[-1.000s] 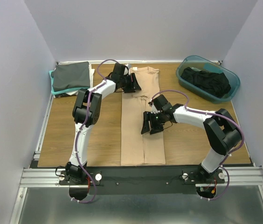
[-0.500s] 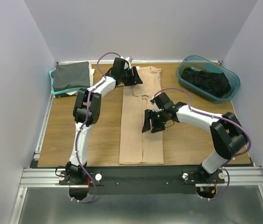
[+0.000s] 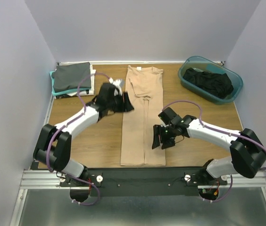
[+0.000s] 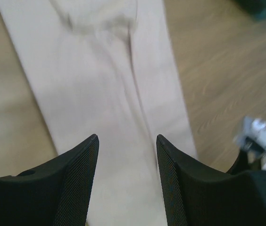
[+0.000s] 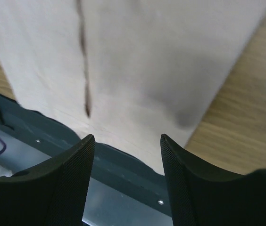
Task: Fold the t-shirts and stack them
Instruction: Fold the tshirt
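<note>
T-shirt (image 3: 140, 132) (tan, folded into a long strip) lies under left fingers (image 4: 76, 183) and right fingers (image 5: 62, 183), both spread apart, empty.

one tan t-shirt (image 3: 142, 127), one folded stack (image 3: 71, 77), one teal tub (image 3: 194, 90), two claws (image 3: 126, 101) (image 3: 157, 140).

A wooden table (image 3: 100, 141) with a light brown grain is seen from above, boxed in by plain pale lilac walls (image 3: 137, 28) on three sides. A teal plastic tub (image 3: 194, 89) is parked in the far right corner of it, set at a slight angle and close to the right wall. An aluminium track (image 3: 44, 127) is run along the table's left edge. The near edge is capped by a black bar (image 3: 142, 174), with a silver slotted rail (image 3: 43, 179) bolted across just below it. A dull grey metal sheet (image 3: 137, 212) is laid under all that.
</note>
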Available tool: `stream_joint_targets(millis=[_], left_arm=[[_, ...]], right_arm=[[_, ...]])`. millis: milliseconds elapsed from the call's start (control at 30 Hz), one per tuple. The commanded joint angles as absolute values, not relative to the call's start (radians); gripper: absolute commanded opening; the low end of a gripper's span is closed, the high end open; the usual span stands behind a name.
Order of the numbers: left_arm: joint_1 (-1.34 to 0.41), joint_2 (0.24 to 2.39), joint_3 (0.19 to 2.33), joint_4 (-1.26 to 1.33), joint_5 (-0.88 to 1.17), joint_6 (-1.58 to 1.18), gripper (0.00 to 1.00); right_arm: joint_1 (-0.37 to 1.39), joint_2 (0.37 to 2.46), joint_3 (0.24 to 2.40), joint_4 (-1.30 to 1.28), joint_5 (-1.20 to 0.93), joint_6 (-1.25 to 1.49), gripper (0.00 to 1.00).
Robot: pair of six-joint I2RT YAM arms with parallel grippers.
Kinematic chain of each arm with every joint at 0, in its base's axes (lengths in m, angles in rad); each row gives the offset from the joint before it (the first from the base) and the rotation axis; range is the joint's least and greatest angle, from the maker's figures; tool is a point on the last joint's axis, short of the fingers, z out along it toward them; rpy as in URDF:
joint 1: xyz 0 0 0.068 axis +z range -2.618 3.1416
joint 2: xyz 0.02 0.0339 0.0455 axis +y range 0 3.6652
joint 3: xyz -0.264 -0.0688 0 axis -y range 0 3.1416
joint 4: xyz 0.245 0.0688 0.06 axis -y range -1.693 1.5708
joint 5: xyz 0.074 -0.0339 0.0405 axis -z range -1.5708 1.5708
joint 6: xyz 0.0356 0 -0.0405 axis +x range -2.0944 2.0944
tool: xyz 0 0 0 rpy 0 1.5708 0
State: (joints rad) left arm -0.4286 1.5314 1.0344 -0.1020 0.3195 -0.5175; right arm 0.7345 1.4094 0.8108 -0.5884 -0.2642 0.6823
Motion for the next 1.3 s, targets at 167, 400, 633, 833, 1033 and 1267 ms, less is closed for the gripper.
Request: stream_joint_targets(millis=[167,400,633,833,1033,1267], left_arm=[[-0.598,1.162,0.602,-0.244,0.229,-0.694,0.6],[-0.681,1.051,0.508,-0.317,0.184,-0.801,0.59],[-0.733,1.014,0.474,-0.351,0.16,-0.845,0.59],[-0.756,1.0,0.456,-0.368,0.153,-0.867,0.58],[-0.799,0.973,0.425,-0.42,0.117,-0.922,0.58],[-0.813,0.956,0.405,-0.446,0.129,-0.936,0.58]], right_arm=[[0.848,1.304,0.67,-0.658,-0.169,0.868,0.63],[0.902,1.312,0.654,-0.701,-0.126,0.934,0.54],[0.907,1.281,0.627,-0.716,-0.11,0.965,0.53],[0.908,1.293,0.594,-0.701,-0.12,0.968,0.47],[0.917,1.305,0.565,-0.664,-0.137,0.966,0.39],[0.919,1.311,0.568,-0.64,-0.121,0.957,0.33]])
